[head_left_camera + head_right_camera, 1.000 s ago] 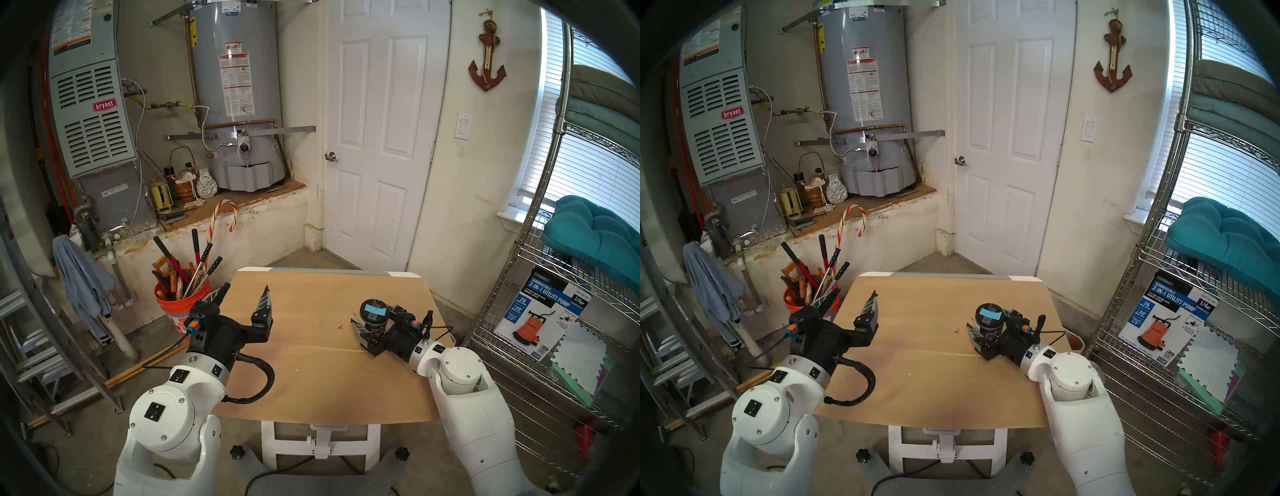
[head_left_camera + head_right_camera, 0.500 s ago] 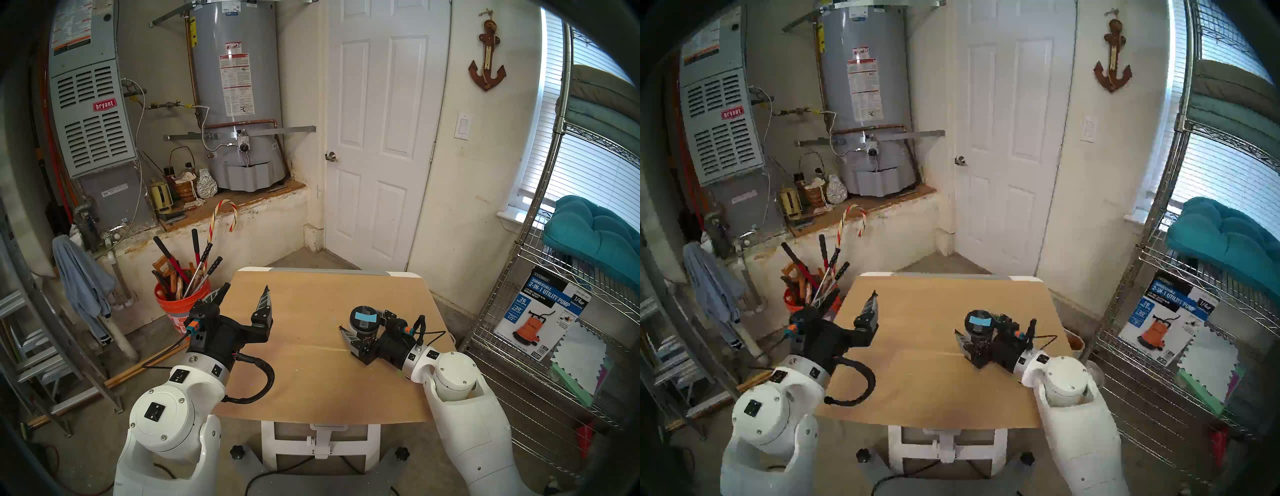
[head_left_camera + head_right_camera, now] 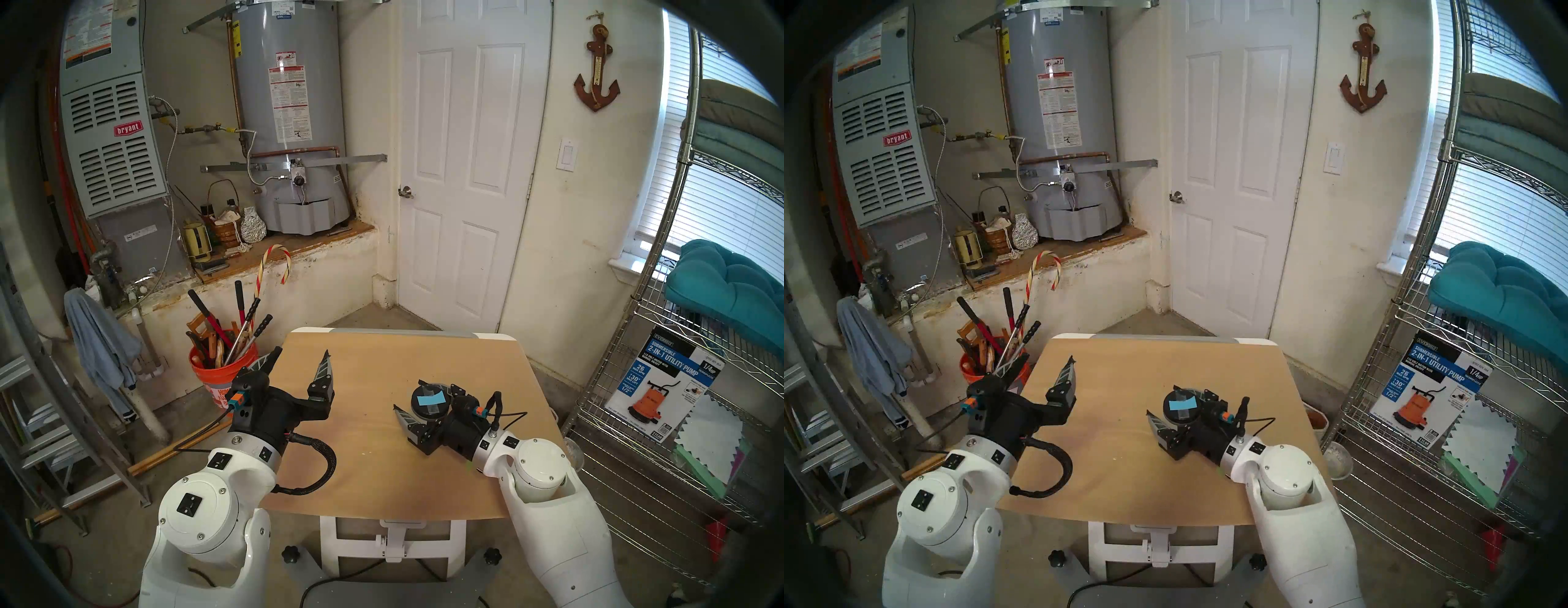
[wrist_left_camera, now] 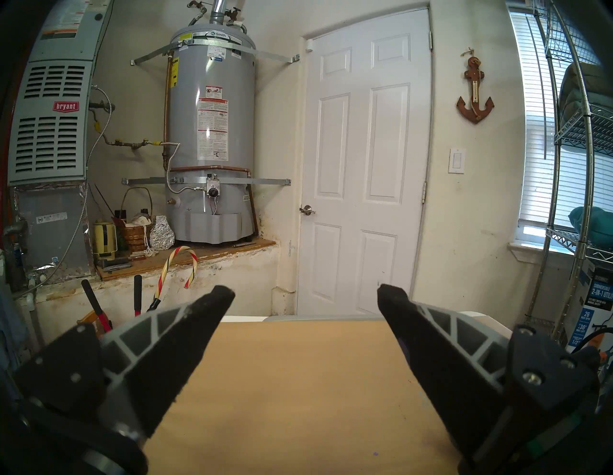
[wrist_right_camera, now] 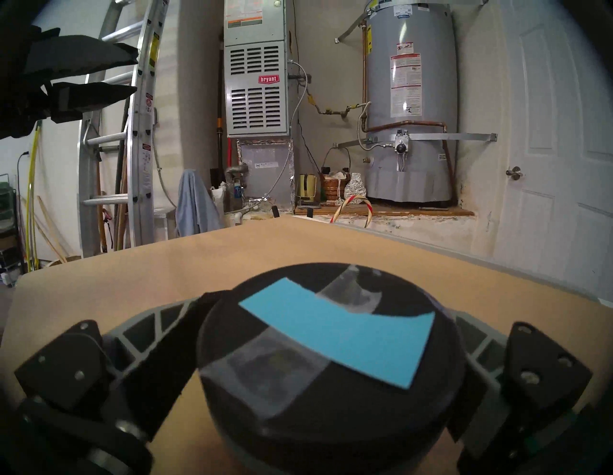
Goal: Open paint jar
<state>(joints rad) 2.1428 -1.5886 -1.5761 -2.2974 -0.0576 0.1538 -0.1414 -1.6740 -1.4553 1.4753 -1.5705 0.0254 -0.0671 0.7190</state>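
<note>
Utility room with water heater [image 3: 288,114] and furnace [image 3: 112,140] behind a tan table [image 3: 382,458]: right gripper [image 3: 413,401] is clamped around the upright paint jar [image 3: 429,404], lid on, while left gripper [image 3: 301,361], spread empty, hovers well apart, bare tabletop between them.

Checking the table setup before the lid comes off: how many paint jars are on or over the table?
1. The paint jar sits between the right gripper fingers, right of the table centre, lid on. The left gripper is open and empty.
</note>
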